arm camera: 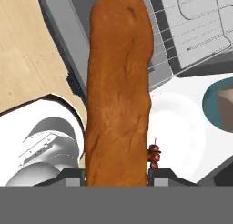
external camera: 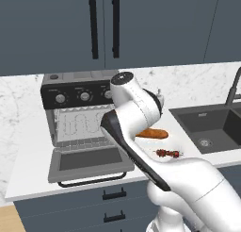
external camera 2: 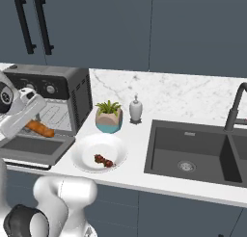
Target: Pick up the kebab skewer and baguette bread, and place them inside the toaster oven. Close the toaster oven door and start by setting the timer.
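My gripper [arm camera: 117, 175] is shut on the baguette bread [arm camera: 119, 91], a long orange-brown loaf that runs up between the two fingers. In the right base view the loaf [external camera 2: 39, 128] hangs from the gripper [external camera 2: 33, 120] above the lowered toaster oven door [external camera 2: 34, 149], just in front of the oven's mouth. The grey toaster oven [external camera: 77, 92] stands open, with its door [external camera: 89, 162] folded down and the wire rack [arm camera: 200, 22] bare. The kebab skewer [external camera 2: 103, 160] lies on a white plate [external camera 2: 82, 149] right of the oven, and it shows too as small dark chunks [arm camera: 154, 155] beside the loaf.
A potted plant [external camera 2: 108, 116] and a soap dispenser [external camera 2: 136, 109] stand behind the plate. A dark sink [external camera 2: 193, 154] with a black faucet [external camera 2: 236, 106] takes up the counter's right side. Dark wall cabinets hang above.
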### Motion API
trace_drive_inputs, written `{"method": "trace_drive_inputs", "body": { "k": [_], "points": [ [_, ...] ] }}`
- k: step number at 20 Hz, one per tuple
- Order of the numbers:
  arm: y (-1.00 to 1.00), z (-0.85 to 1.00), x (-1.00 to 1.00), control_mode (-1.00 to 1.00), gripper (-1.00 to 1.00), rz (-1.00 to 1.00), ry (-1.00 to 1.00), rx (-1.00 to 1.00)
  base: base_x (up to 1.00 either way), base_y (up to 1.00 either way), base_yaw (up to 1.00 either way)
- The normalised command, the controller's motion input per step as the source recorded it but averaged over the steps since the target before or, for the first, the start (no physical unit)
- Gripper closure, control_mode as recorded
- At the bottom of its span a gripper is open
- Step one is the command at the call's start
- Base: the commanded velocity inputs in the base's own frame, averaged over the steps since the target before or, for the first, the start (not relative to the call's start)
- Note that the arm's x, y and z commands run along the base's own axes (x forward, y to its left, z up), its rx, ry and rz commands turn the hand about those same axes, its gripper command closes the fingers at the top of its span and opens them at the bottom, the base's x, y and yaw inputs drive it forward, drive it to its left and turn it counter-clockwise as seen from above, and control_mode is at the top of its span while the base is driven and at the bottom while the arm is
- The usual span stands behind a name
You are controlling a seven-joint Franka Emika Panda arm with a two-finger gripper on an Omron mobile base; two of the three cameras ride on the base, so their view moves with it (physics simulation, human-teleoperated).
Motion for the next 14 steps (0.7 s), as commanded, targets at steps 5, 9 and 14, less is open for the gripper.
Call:
{"method": "trace_drive_inputs", "body": {
  "k": [5,9,14],
  "points": [
    [1.0,0.09,0.45,-1.0,1.0,0.03,-0.03,0.02,0.0,0.0,0.0],
    [0.78,-0.08,0.39,-1.0,1.0,0.05,-0.18,0.03,0.0,0.0,0.0],
    [0.43,-0.12,0.63,-1.0,1.0,0.05,-0.24,0.0,0.0,0.0,0.0]
  ]
}}
